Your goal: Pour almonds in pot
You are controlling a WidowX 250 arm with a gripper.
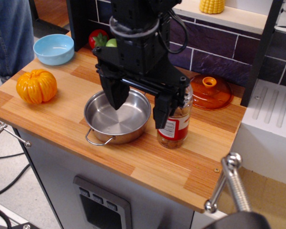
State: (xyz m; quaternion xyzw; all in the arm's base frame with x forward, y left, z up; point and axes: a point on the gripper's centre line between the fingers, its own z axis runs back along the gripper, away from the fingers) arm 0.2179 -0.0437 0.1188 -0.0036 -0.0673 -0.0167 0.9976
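Observation:
The pot, a shallow shiny steel pan with a wire loop handle at the front, stands empty on the wooden counter. Just to its right stands the clear jar with a red and white label, upright, with almonds showing at its bottom. My black gripper hangs low over both with its jaws wide apart. The left finger is over the pot's bowl. The right finger is in front of the jar's left side and hides part of it. Nothing is held between the fingers.
A light blue bowl and an orange pumpkin sit at the left. An orange glass lid lies behind the jar. Red and green vegetables stand at the back. A person stands at far left. A metal bar is in the foreground.

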